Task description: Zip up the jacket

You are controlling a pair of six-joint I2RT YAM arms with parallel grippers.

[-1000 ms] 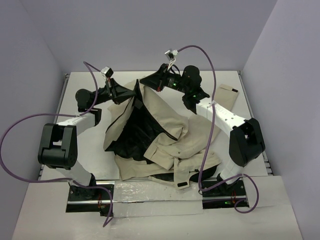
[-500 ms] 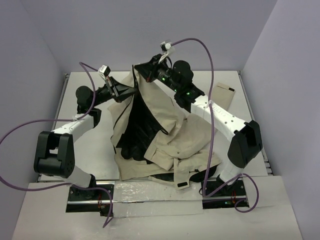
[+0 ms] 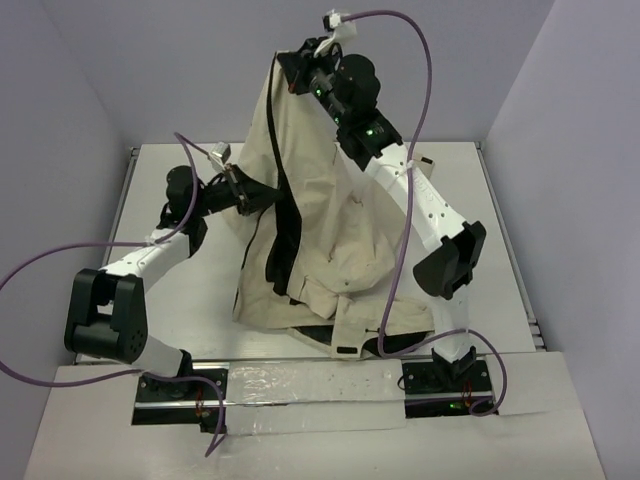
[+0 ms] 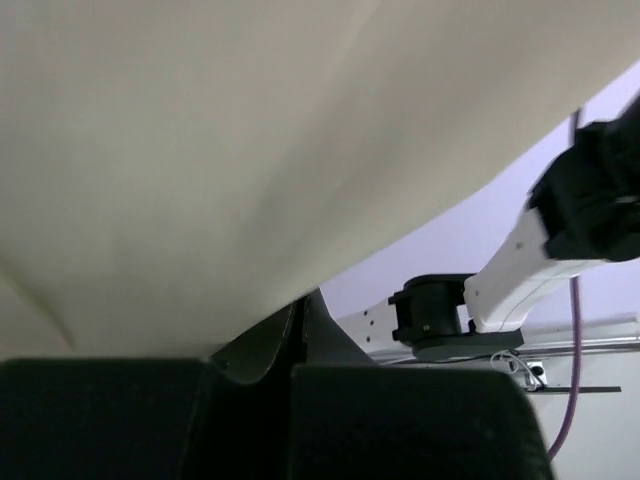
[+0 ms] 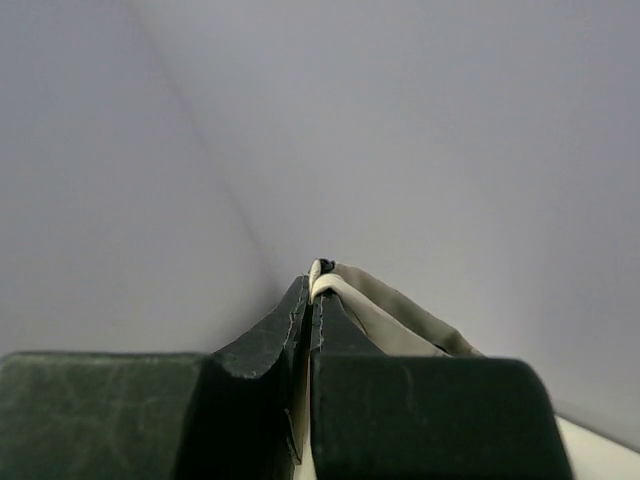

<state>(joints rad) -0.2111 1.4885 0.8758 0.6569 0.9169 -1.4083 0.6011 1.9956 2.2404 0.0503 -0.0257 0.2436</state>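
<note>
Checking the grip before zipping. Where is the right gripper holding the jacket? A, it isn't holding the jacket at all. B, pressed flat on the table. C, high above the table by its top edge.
C: the right gripper is shut on the top edge of the jacket, which hangs down to the table.

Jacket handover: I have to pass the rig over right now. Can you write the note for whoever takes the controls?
Left end effector: shut on the jacket, pinching it at the black zip line of the front opening, about halfway up.
Right end effector: shut on the jacket's top edge, holding it high above the table.
Jacket: hangs from the upper grip, with its lower part bunched on the table near the arm bases.
Done: garment gripped at two points and raised.
Left: the front gapes, with the black lining showing, so it is not zipped. No view shows the slider.
</note>
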